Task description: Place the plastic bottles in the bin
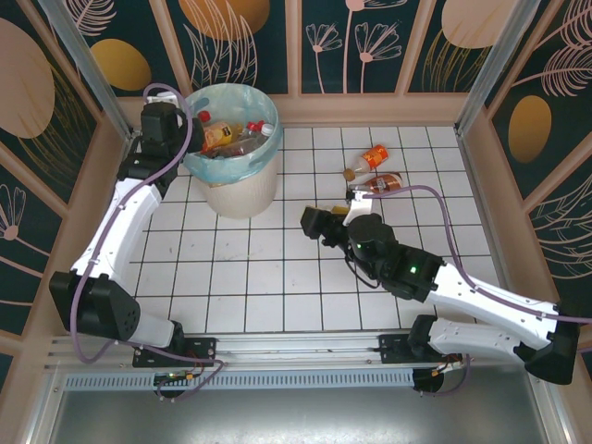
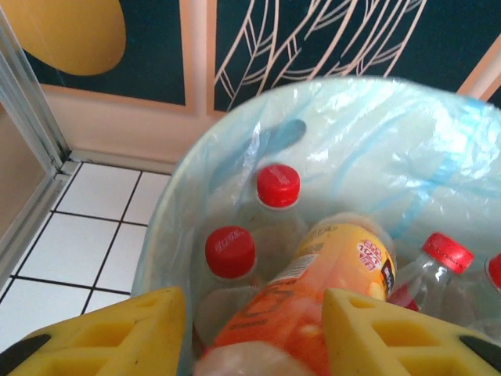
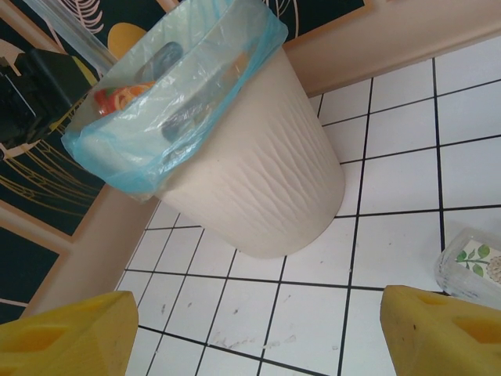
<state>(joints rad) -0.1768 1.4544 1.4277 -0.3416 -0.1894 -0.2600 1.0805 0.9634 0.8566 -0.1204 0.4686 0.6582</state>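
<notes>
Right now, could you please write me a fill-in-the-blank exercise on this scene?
The bin has a light ___ liner. The left gripper is above the ___. The right gripper, holding nothing, is ___. The bottle seen between the left fingers is ___.
Missing words: blue; bin; open; orange.

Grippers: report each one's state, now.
Left gripper: fingers apart either side of the orange bottle in the bin; grip cannot be told.
Right gripper: open, holding nothing.

White tiled floor (image 1: 240, 277) meets dark leaf-patterned walls (image 1: 398, 46).
</notes>
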